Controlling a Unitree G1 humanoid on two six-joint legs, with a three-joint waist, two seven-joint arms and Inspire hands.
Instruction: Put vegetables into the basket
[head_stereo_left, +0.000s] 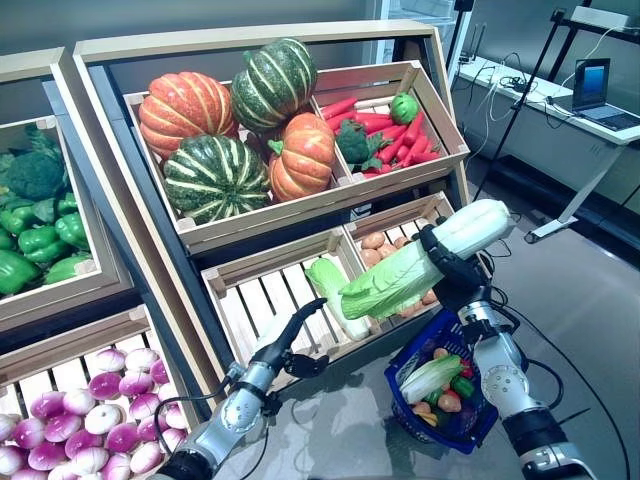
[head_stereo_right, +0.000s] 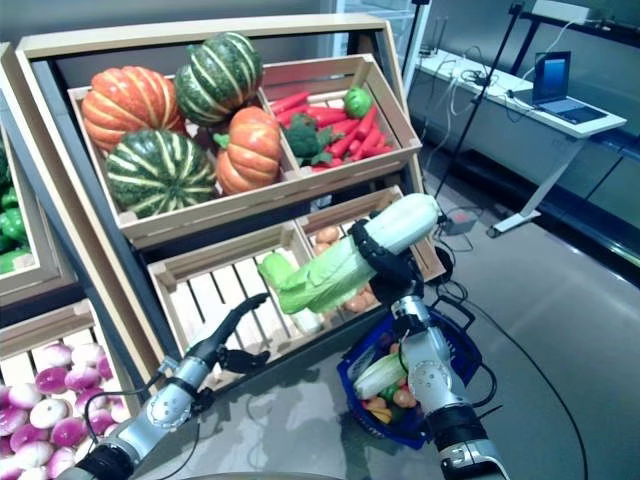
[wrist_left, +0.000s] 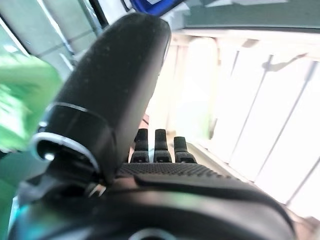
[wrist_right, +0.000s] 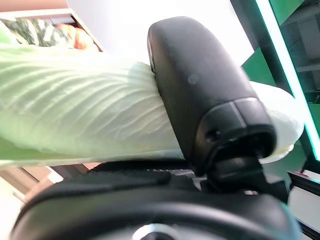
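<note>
The cabbage (head_stereo_left: 420, 262) — a long napa head, white at the stem end and green at the leaf end — is held in the air by the right hand (head_stereo_left: 452, 268), whose fingers and thumb are clamped round its middle. It lies tilted, stem end up and to the right, leaf end down and to the left, in front of the lower crates and above the basket (head_stereo_left: 452, 425). The basket is blue, stands on the floor at the near right just below the right hand, and already holds a second cabbage and several small vegetables. The left hand (head_stereo_left: 292, 335) is at the near edge of the slatted crate (head_stereo_left: 250, 290), fingers straight and apart, holding nothing; one more cabbage (head_stereo_left: 332, 290) lies at the right side of that crate. Right of it, the potato crate (head_stereo_left: 400, 228) sits behind the raised cabbage. On the upper shelf — far side — a crate of pumpkins (head_stereo_left: 235, 125) stands left of a crate of carrots (head_stereo_left: 385, 125) and broccoli. At far left are green peppers (head_stereo_left: 35, 245) above and purple onions (head_stereo_left: 85, 410) below. A desk (head_stereo_left: 560, 110) with a laptop stands at far right.
</note>
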